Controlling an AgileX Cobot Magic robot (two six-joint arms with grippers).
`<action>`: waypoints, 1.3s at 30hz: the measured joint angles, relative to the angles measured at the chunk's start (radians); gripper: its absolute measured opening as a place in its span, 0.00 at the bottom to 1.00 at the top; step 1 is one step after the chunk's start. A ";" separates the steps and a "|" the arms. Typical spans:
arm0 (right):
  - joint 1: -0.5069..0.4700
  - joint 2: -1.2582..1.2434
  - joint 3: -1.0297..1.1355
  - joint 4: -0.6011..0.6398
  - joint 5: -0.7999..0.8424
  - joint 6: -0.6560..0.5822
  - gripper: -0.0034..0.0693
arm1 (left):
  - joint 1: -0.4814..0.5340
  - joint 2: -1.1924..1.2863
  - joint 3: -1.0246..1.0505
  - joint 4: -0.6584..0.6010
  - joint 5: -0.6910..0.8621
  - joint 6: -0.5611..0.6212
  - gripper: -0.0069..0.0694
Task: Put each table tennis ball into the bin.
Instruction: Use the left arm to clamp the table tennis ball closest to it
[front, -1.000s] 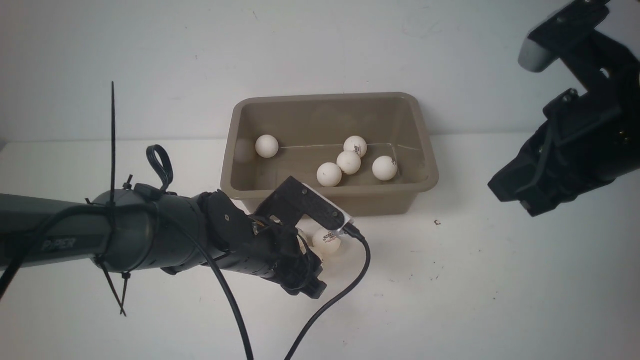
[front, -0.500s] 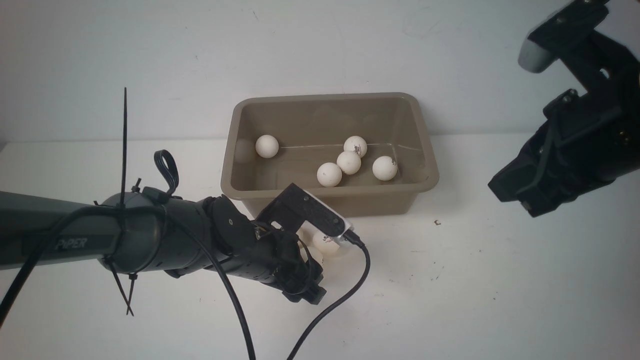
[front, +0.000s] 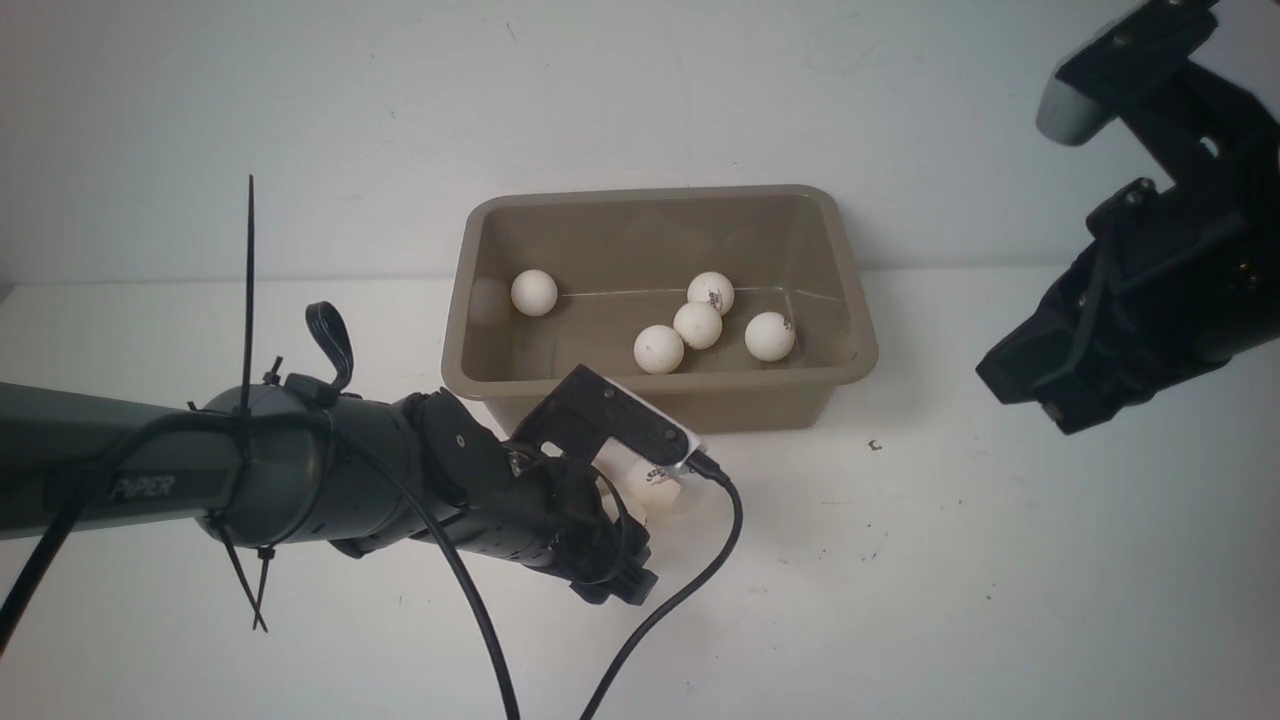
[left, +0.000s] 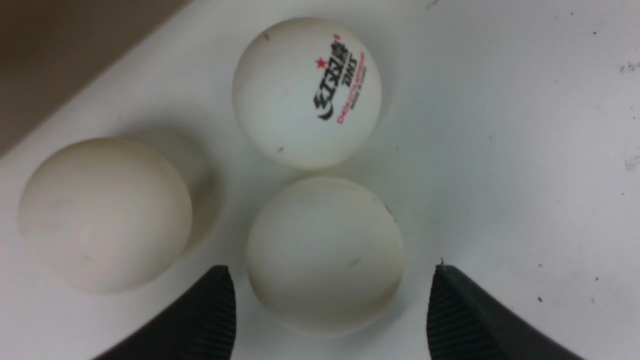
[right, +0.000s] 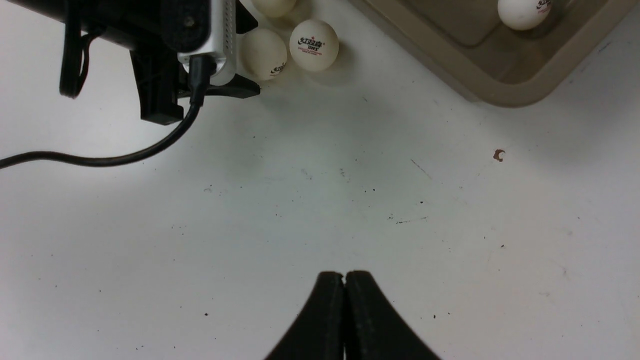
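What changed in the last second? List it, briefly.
The left gripper shifted slightly right and lower, jaws open either side of the nearest ball on the table; nothing gripped. The bin, its five balls and the shut right gripper stayed put.

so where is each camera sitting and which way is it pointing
Front view: between the arms, looking forward and down at the table and bin; left arm and right arm show.
Left wrist view: on the left wrist, looking down at the nearest ball inside the open left tool, plus the logo-up ball and a third ball.
Right wrist view: on the right wrist, looking down at the table; shut right tool and left arm's end show.
Shared: the logo-up ball shows in all three.
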 joint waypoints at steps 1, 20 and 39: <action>0.000 0.000 0.000 0.000 0.000 0.000 0.03 | 0.000 0.000 -0.001 0.000 0.001 0.000 0.69; 0.000 0.000 0.000 0.000 0.012 -0.002 0.03 | 0.000 0.034 -0.079 0.000 0.026 0.007 0.69; 0.000 0.000 0.000 0.000 0.015 -0.003 0.03 | 0.000 0.056 -0.081 -0.025 0.085 -0.006 0.55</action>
